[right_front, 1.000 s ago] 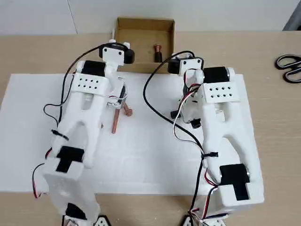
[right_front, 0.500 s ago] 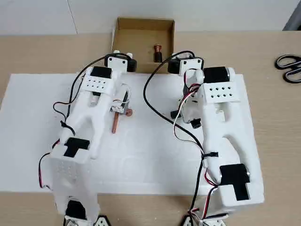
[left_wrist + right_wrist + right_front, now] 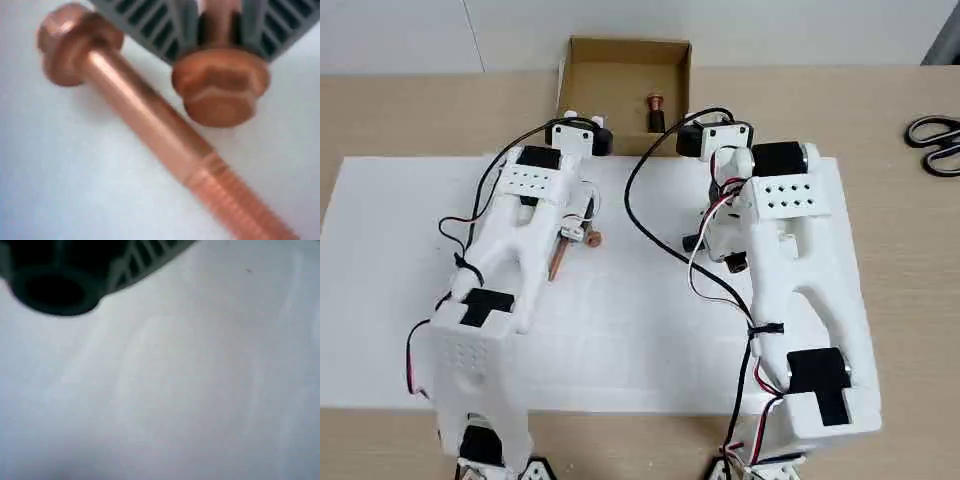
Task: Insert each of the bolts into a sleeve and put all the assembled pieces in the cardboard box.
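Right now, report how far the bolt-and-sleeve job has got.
Done: one assembled piece stands in the cardboard box. In hand: the left hand grips a bolt, and the right hand holds a black sleeve; not yet joined. Left: a second bolt lies loose on the white sheet.

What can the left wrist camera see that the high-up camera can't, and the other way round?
Left wrist view: threads on the loose bolt, and the left gripper squeezing the held bolt between ribbed grey pads. High view: the cardboard box, an assembled bolt and sleeve inside it, and scissors. Both: two copper bolts on the white sheet.
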Tool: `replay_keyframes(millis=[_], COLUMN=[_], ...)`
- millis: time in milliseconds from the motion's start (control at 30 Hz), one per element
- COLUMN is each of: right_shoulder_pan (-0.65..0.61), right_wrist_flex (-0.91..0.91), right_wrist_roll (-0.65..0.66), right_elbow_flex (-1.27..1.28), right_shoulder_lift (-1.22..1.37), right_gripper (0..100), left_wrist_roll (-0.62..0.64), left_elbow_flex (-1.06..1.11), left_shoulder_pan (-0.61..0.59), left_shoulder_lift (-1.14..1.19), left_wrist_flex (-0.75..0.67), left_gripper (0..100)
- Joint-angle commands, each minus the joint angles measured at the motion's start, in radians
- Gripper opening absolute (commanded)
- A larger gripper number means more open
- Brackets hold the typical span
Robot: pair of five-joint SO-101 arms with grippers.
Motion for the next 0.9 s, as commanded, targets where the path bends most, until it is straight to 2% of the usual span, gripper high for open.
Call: replay_keyframes(millis=[0, 333, 500, 667, 867], right_shoulder_pan=[0.001, -0.001, -0.001, -0.004, -0.05], right_wrist_flex=[0.002, 0.002, 0.065, 0.071, 0.071], right_wrist_roll=[-0.009, -0.003, 0.0, 0.0, -0.005], right_elbow_flex=[-0.006, -0.018, -0.137, -0.163, -0.115], right_shoulder_lift=[-0.054, -0.059, -0.084, -0.28, -0.656], right_gripper=[0.4, 0.4, 0.4, 0.3, 0.3], left_wrist_roll=[-0.005, -0.009, 0.026, 0.259, 0.288], left_elbow_flex=[-0.022, -0.228, -0.289, -0.286, -0.286], left_shoulder_pan=[0.0, 0.0, 0.002, -0.032, 0.046], left_shoulder_lift=[-0.026, -0.293, -0.468, -0.652, -0.824], left_wrist_flex=[0.034, 0.258, 0.342, 0.344, 0.344], left_gripper=[1, 1, 1, 1, 1])
